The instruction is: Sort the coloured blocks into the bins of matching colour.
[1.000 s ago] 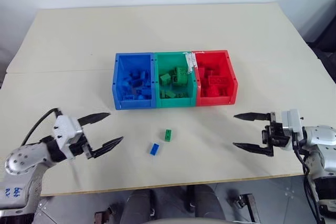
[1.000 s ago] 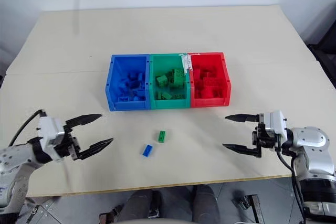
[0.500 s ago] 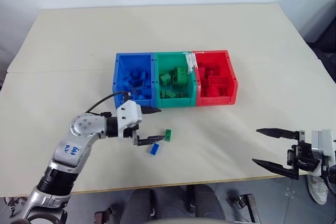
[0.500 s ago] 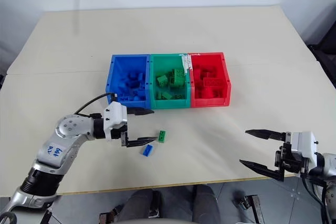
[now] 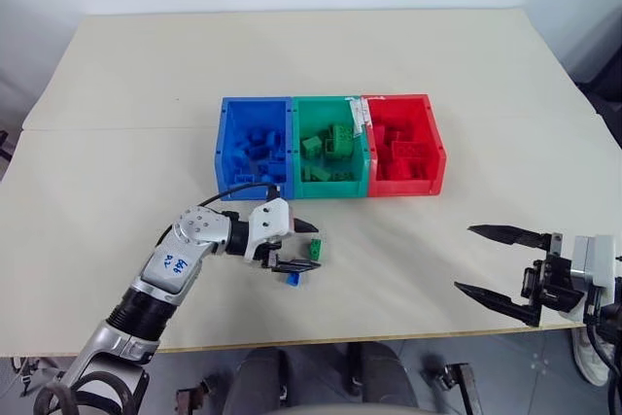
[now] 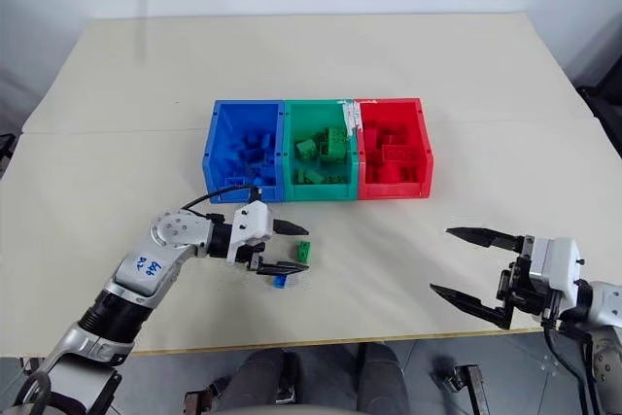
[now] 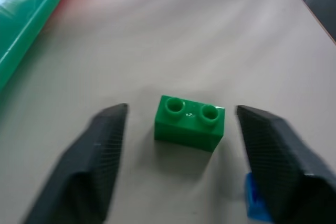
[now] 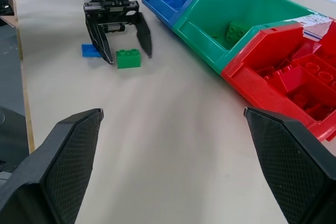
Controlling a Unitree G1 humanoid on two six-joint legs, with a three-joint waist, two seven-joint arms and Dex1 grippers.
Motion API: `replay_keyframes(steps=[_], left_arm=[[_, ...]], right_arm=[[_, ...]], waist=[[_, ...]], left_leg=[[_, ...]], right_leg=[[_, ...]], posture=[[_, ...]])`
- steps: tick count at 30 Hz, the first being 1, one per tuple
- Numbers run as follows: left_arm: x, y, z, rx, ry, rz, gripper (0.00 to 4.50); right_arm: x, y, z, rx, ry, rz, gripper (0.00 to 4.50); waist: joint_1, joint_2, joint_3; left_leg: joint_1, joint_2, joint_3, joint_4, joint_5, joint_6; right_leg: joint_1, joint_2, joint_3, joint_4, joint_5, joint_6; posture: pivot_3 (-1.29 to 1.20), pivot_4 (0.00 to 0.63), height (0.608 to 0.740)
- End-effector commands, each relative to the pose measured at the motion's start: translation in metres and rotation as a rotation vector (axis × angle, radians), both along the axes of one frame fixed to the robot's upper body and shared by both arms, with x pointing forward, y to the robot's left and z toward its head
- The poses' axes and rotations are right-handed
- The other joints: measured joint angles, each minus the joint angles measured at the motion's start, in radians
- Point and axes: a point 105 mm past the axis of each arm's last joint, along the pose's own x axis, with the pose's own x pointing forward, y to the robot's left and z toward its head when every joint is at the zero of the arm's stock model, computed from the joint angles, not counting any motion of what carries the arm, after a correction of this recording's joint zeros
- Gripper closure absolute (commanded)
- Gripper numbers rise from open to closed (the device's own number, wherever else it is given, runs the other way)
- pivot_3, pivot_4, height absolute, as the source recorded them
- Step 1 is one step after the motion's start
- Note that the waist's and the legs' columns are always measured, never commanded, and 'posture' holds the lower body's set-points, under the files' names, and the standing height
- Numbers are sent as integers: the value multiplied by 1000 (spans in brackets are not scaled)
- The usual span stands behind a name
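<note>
We see the scene in even, soft, bright light, with no hard glare on the pale table (image 5: 146, 172). Shadows are faint: a dim grey patch lies on the table under the left gripper (image 5: 297, 246), and a soft shadow hugs the green block (image 7: 189, 122) on the side facing the wrist camera. In the left wrist view that block is fairly sharp, while the black fingers (image 7: 92, 171) are blurred, and the green bin (image 7: 21, 19) and a red smear beside it are washed out and out of focus. In the right wrist view the near fingers (image 8: 58, 166) look large and slightly soft; the red bin (image 8: 294, 77) stays clear.
</note>
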Motion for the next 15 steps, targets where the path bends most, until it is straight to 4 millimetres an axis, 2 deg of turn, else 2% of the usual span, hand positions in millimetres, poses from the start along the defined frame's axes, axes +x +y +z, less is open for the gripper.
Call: replay_keyframes(steps=[1,3,7,10,12,15], left_arm=[[0,-6,1,18,-24,-11,2544],[2,-9,4,1,-47,-11,3012],[5,-12,19,-88,-63,5,3012],[11,-21,64,-271,-154,3,3012],[17,-26,86,-343,-199,13,3012],[29,-29,101,-356,-262,34,3012]], right_arm=[[0,8,6,17,-24,29,0],[2,8,7,16,-26,33,0],[5,8,6,15,-26,34,0],[5,9,3,17,-21,33,0],[6,9,2,23,-21,19,0],[9,7,0,32,-29,-13,0]], waist=[[0,0,0],[1,0,0],[2,0,0],[3,0,0],[4,0,0],[2,0,0]], left_leg=[[0,0,0,0,0,0],[0,0,0,1,0,0],[-1,0,-1,2,0,0],[-2,0,-1,3,0,0],[-3,0,-1,6,0,0],[-3,0,-1,10,0,1]], right_leg=[[0,0,0,0,0,0],[0,0,0,0,0,0],[0,0,0,1,0,0],[0,0,0,1,0,0],[1,0,-1,2,0,0],[2,0,-1,2,1,1]], posture=[[0,150,740],[0,150,740],[0,150,740],[0,150,740],[0,150,740],[0,150,740]])
